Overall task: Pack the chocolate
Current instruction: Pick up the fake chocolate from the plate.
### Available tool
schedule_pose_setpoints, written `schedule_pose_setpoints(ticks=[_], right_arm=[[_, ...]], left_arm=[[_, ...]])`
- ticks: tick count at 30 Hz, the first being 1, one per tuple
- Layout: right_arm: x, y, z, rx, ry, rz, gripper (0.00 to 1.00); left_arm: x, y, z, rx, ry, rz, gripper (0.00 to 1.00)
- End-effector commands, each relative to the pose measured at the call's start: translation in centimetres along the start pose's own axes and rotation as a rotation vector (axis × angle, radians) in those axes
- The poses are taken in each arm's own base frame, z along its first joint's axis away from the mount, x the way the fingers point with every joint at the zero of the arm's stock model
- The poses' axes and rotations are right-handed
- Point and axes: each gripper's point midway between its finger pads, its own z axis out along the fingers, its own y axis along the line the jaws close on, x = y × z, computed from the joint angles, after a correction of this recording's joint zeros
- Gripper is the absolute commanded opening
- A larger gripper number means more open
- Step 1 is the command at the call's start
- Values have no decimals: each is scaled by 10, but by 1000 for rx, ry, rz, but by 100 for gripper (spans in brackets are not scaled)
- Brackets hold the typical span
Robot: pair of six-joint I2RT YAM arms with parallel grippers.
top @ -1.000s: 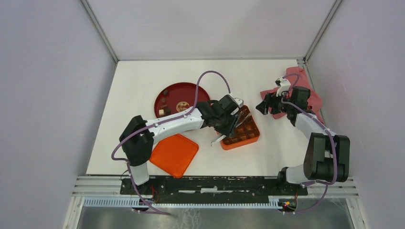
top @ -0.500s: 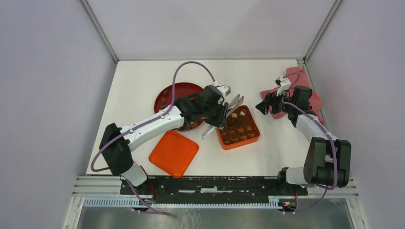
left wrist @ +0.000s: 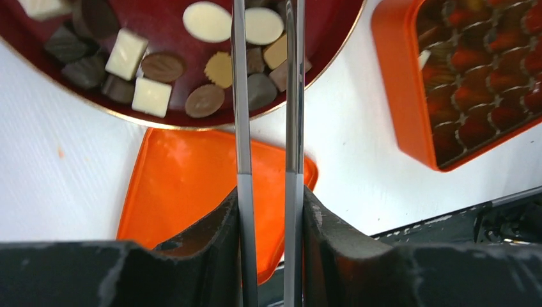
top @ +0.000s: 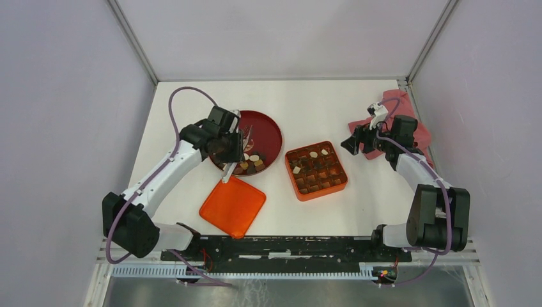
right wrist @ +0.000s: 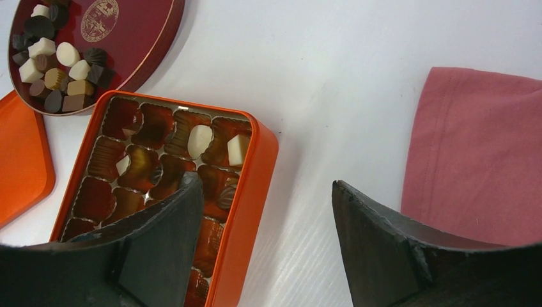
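Leftward from the box [top: 316, 190], our left gripper [left wrist: 268, 198] went to the plate [top: 265, 128], bc loose chocolate [left wrist: 152, 96] lies there; it is clamped on tweezers [left wrist: 240, 96], tips hidden. Our right gripper [right wrist: 263, 182] waits right of box, jaws apart, w/ nothing.

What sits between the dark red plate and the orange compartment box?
Nothing; a strip of bare white table separates plate and box, seen in the top and right wrist views.

Chocolate [left wrist: 206, 100] brown, tan, cream; plate [top: 267, 131] dark red; box [right wrist: 252, 173] orange
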Motion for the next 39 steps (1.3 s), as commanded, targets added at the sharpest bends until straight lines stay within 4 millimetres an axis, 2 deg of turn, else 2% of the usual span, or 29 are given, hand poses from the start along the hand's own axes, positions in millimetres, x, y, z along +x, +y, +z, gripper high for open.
schedule_pose_setpoints(ticks=[1,3,11,25,31,39], right_arm=[[-23,6,-2,-32,-43,-62,79],[-23,7,-2,-34,-44,-65,79],[-23,10,-4,-39,-54,-73,80],[-23,12,-2,-52,-56,-61,82],[-22,12,-2,-52,-56,-57,82],[-21,14,0,-65,-53,-48,82]], left_arm=[[20,17,-5,-62,75,-8,39],[24,25,-4,-111,102,-35,39],[35,29,5,-144,177,-66,39],[39,32,13,-172,229,-62,41],[35,31,10,-169,222,-57,43],[38,33,1,-172,220,-79,43]])
